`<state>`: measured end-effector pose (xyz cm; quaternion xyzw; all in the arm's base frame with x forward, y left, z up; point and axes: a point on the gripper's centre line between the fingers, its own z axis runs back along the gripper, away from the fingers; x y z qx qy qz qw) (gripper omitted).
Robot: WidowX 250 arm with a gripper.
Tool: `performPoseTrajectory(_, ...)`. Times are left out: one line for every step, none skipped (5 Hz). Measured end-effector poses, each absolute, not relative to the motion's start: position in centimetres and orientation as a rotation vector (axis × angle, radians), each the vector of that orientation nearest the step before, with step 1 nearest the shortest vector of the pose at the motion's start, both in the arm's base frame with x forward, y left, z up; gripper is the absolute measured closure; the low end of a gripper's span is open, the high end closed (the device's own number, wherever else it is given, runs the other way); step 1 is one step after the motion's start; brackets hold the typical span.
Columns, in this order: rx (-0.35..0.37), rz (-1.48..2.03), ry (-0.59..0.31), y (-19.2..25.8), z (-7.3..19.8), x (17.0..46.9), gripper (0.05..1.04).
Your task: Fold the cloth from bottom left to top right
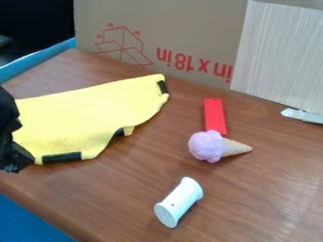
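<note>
Black at far left: saw the claw (17, 156) at the left end of a yellow cloth (91, 111) on the wooden surface (114, 203); could not tell its opening or hold. Rightward, found a white spool (180, 202), ice-cream cone (207, 146), red block (214, 116).

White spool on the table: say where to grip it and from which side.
Probably best from above, pinching the white spool across its narrow middle: it lies on its side, and the wider ends should help stop it sliding out lengthwise.
</note>
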<state>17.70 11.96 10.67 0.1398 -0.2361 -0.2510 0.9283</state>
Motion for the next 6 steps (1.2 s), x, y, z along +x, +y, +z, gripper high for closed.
performPoseTrajectory(0.271, -0.513, -0.482, 11.8, 10.4, 17.6, 0.083)
performPoseTrajectory(0.219, -0.458, -0.510, 13.5, 10.8, 17.7, 0.084)
performPoseTrajectory(0.128, -0.399, -0.511, 16.3, 10.8, 18.6, 0.084)
performPoseTrajectory(0.168, -0.397, -0.514, 16.4, 10.3, 18.7, 0.084)
performPoseTrajectory(0.199, -0.458, -0.513, 14.8, 9.1, 18.7, 0.084)
performPoseTrajectory(0.213, -0.423, -0.551, 15.1, 9.6, 18.5, 0.084)
